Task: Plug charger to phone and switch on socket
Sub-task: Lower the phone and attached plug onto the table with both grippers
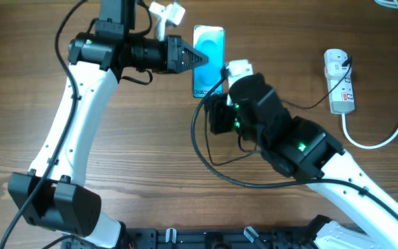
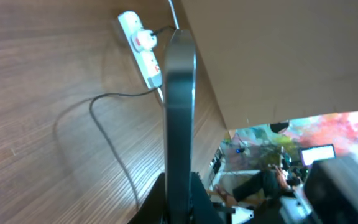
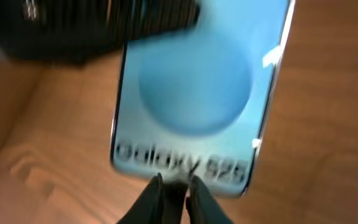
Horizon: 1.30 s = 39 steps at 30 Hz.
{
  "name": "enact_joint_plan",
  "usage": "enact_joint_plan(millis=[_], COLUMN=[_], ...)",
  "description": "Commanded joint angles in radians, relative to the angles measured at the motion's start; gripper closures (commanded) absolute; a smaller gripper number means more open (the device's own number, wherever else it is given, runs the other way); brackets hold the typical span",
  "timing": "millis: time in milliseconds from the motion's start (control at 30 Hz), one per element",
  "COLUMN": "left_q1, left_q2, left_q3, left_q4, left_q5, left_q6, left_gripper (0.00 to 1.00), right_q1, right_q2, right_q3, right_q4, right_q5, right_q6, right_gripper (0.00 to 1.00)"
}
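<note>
The phone, with a turquoise screen and a white text band, is held up over the back middle of the table. My left gripper is shut on its left edge. In the left wrist view the phone stands edge-on between the jaws. My right gripper is at the phone's text end. In the right wrist view its fingers are shut on the charger's dark connector tip, which touches the phone's bottom edge. The charger cable runs to the socket at the right.
A thick white lead curves from the socket towards the right edge. The socket and the thin black cable also show in the left wrist view. A black wire loop lies under the right arm.
</note>
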Motion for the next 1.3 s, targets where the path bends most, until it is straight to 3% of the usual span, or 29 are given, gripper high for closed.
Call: enact_joint_plan(millis=[0, 133, 167, 233, 267, 433, 667, 833, 1200, 1267], left_q1=[-0.008, -0.008, -0.008, -0.01, -0.014, -0.061, -0.082, -0.082, -0.091, -0.09], left_q2=[-0.032, -0.031, -0.031, -0.011, 0.013, 0.193, 0.421, 0.461, 0.573, 0.573], left_q3=[0.002, 0.002, -0.001, -0.002, -0.002, -0.002, -0.002, -0.002, -0.005, -0.005], left_q4=[0.005, -0.016, -0.026, -0.071, -0.097, -0.121, 0.015, 0.067, 0.077, 0.078], left_q5=[0.018, -0.191, -0.234, -0.292, -0.291, -0.291, -0.292, -0.417, -0.408, -0.43], left_q6=[0.015, -0.022, -0.022, -0.022, -0.022, -0.022, -0.074, -0.074, -0.074, -0.074], left_gripper=[0.96, 0.96, 0.96, 0.96, 0.96, 0.96, 0.96, 0.96, 0.96, 0.91], right_q1=[-0.005, -0.005, -0.005, -0.005, -0.005, -0.005, -0.005, -0.005, -0.005, -0.005], right_q2=[-0.014, -0.015, -0.015, -0.015, -0.015, -0.005, 0.076, 0.14, 0.14, 0.14], right_q3=[0.022, 0.022, 0.022, 0.022, 0.022, 0.009, -0.001, -0.002, -0.001, -0.001], right_q4=[-0.013, -0.075, -0.092, -0.137, -0.159, -0.216, -0.228, -0.227, -0.211, -0.213], right_q5=[0.055, 0.004, -0.023, -0.072, -0.072, -0.109, -0.143, -0.139, -0.146, -0.145], right_q6=[-0.011, -0.009, -0.009, -0.005, 0.01, 0.03, 0.044, 0.077, 0.095, 0.095], right_gripper=[0.78, 0.52, 0.39, 0.03, 0.01, 0.01, 0.0, 0.0, 0.0, 0.0])
